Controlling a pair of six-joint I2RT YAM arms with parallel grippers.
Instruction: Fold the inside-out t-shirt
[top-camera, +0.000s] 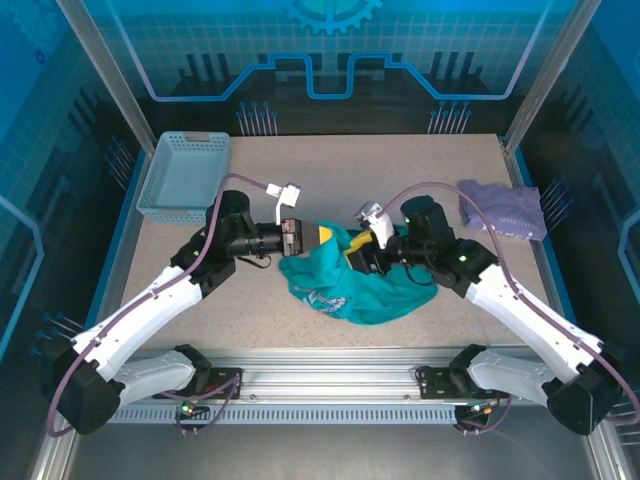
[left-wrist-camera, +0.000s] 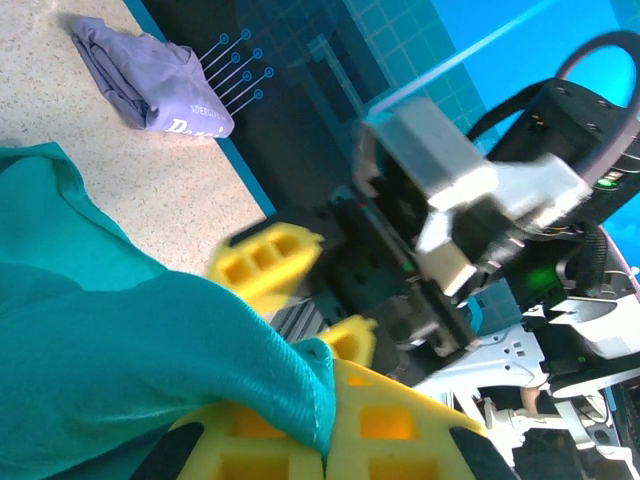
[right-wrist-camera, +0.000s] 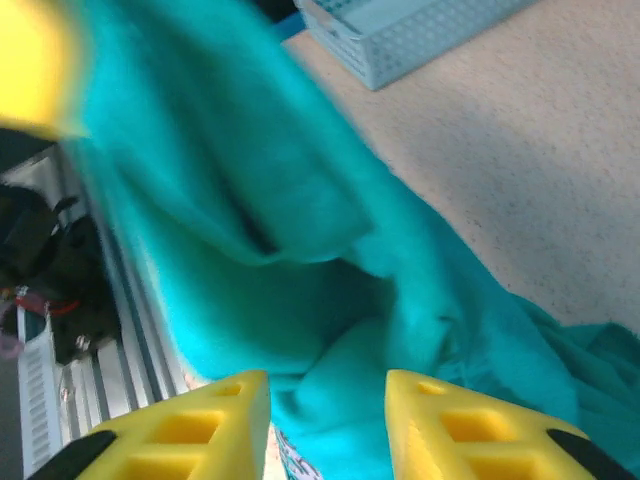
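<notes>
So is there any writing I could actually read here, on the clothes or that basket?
Lavender garment: white print starting "D", the rest too blurred to read.
Teal t-shirt: pale print, too small to read.
Blue basket: small label on its far rim, too small to read.

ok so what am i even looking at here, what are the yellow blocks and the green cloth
These are two white robot arms bolted to the near edge of a speckled beige table. One picture looks down from above; the other two come from cameras on each wrist, so the yellow blocks at the bottom edge are that arm's own fingers, and the others are the other arm's. On the table lie a teal-green cloth t-shirt, a pale blue plastic basket and a folded lavender garment. The left gripper is pinched shut on the t-shirt; the right gripper is open, right at the cloth.
</notes>
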